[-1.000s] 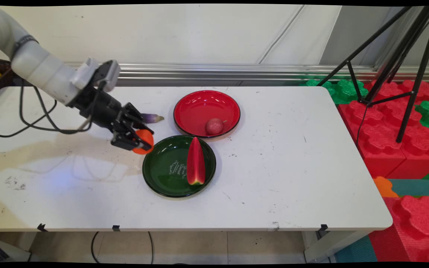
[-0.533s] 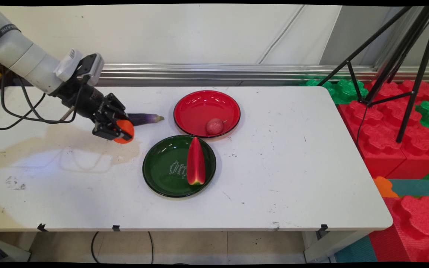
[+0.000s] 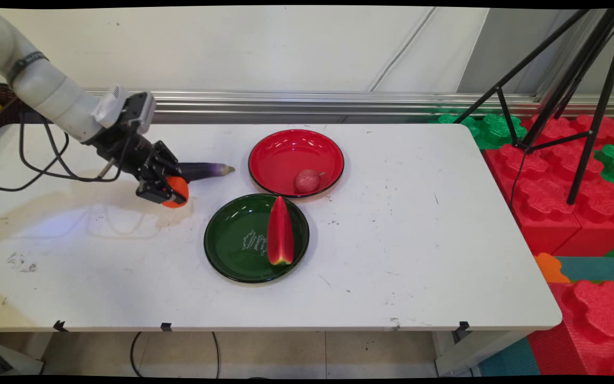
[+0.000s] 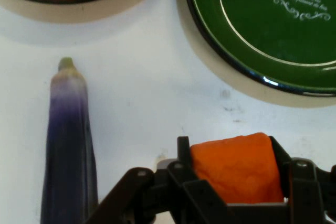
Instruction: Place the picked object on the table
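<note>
My gripper [image 3: 171, 192] is shut on an orange toy fruit [image 3: 177, 191], low over the table left of the green plate [image 3: 232, 245]. In the hand view the orange fruit [image 4: 236, 169] sits clamped between the black fingers [image 4: 183, 153]. A purple eggplant [image 3: 205, 170] lies on the table just behind the gripper; the hand view shows the eggplant [image 4: 68, 145] to the left of the fingers. The green plate [image 4: 252, 40] carries a watermelon slice [image 3: 280, 232].
A red plate [image 3: 285, 146] behind the green one holds a small reddish round fruit [image 3: 307, 181]. Black cables hang from the arm at the left. Red and green foam blocks and a black tripod [image 3: 568, 101] stand off the table's right end.
The gripper carried the orange fruit leftward, away from the green plate's rim, then dropped slightly toward the table beside the eggplant. The plates and their contents stayed put.
</note>
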You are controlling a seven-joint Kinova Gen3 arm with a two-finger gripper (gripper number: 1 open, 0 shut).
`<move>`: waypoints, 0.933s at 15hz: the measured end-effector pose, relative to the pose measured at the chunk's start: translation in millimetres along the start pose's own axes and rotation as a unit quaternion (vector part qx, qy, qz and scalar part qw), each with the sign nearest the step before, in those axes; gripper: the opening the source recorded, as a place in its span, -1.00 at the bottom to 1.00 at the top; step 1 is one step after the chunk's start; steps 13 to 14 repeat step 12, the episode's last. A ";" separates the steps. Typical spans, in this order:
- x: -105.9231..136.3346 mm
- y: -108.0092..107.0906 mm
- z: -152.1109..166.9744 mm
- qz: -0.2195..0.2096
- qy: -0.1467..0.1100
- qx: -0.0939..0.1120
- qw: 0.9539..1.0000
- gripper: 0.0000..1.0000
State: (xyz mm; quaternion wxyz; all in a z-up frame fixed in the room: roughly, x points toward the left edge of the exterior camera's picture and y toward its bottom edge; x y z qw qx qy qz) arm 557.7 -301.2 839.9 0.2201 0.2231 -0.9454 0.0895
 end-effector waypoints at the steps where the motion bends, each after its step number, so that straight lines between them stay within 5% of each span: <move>1: -2.2 -1.8 5.9 -0.002 -0.001 -0.003 1.000 -1.00; 7: -8.3 -8.8 25.0 -0.015 0.002 -0.012 1.000 -1.00; 8: -8.5 -9.6 26.1 -0.016 0.003 -0.012 1.000 1.00; 14: -7.1 -14.2 25.7 -0.020 0.015 -0.014 1.000 1.00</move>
